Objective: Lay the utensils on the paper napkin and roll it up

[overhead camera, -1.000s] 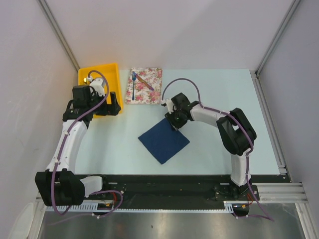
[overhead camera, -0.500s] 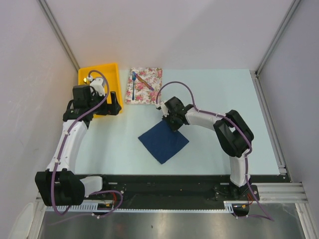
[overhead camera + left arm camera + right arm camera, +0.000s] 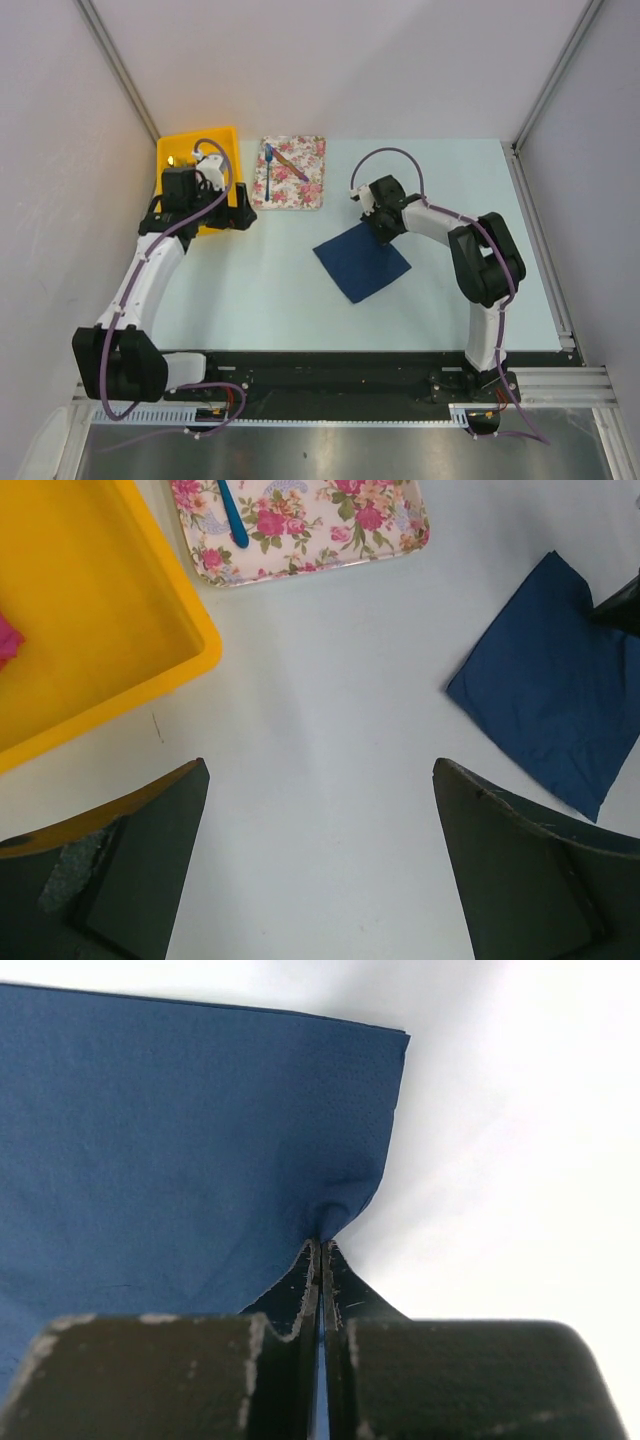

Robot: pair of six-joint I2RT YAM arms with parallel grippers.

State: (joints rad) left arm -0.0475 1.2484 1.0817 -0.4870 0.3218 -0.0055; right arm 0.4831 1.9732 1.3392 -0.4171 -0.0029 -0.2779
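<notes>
Napkin (image 3: 361, 262) lies mid-table, its far corner clenched in our right gripper (image 3: 320, 1255); we should slide it low and slowly so it doesn't tear. Utensils (image 3: 269, 172) lie on the floral mat (image 3: 310, 185); our left gripper (image 3: 320, 780) hangs spread, holding nothing.

Right pincer (image 3: 384, 230) touches one corner of the paper napkin (image 3: 362, 264); utensils (image 3: 268, 172) lie on floral mat (image 3: 311, 155).

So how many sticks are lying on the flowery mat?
2. The blue-handled stick lies along the left side of the floral mat. The tan-orange stick lies slanted just to its right. None seems to be hidden.
</notes>
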